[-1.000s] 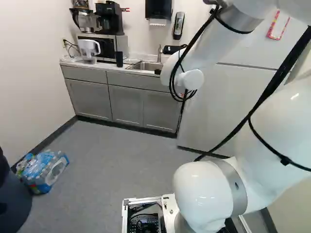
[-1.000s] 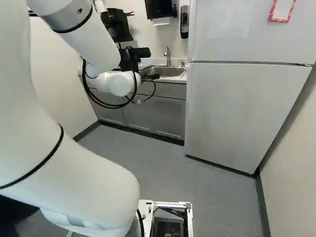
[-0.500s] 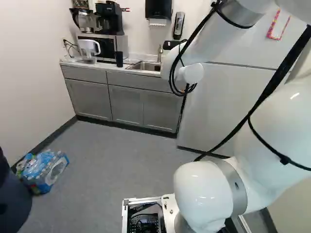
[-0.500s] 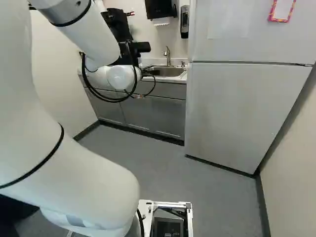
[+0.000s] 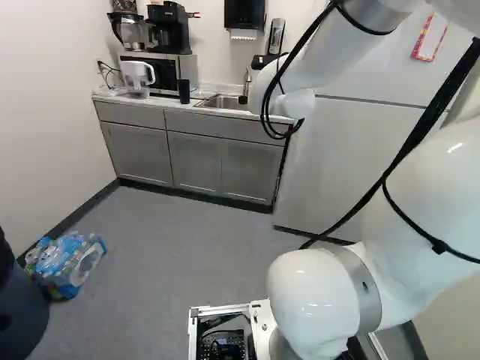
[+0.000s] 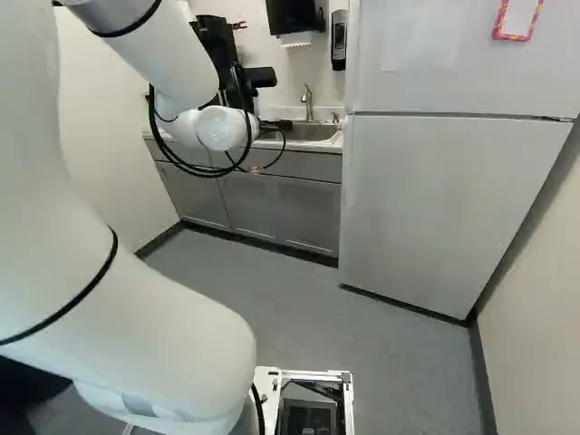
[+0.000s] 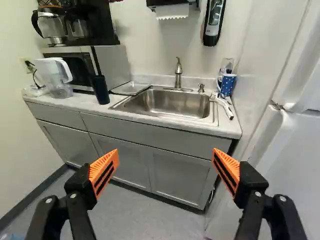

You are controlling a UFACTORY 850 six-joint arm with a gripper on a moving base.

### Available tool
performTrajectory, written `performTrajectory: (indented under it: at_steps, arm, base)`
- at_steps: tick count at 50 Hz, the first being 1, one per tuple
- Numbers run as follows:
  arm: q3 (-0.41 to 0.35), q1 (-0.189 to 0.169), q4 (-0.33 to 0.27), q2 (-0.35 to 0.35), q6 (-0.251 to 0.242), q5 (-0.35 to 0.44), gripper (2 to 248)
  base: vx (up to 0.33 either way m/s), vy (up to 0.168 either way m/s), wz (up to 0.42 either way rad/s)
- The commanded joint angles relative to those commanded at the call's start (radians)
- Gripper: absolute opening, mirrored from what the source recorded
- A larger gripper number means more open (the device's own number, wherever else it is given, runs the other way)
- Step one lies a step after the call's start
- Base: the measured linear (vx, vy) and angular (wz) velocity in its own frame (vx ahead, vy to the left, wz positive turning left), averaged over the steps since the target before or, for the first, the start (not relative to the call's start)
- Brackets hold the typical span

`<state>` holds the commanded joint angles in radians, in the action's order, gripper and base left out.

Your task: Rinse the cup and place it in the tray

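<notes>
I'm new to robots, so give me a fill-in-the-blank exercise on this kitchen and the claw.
The claw is ____, its orange pads wide apart.
The coffee maker stands on the ____.
The mug has white dots on ____.
The faucet rises behind the ____.

Missing words: open; microwave; blue; sink.

The sink (image 6: 314,132) shows between the white arm (image 6: 136,335) and the fridge (image 6: 417,208).
</notes>
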<state>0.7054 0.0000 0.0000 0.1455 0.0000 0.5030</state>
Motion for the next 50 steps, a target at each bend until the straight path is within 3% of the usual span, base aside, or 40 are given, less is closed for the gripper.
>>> performTrajectory:
  at_steps: [50]
  arm:
    - [0.112,0.0,0.0,-0.006,0.0,-0.146,247]
  base:
    - [0.0,0.0,0.0]
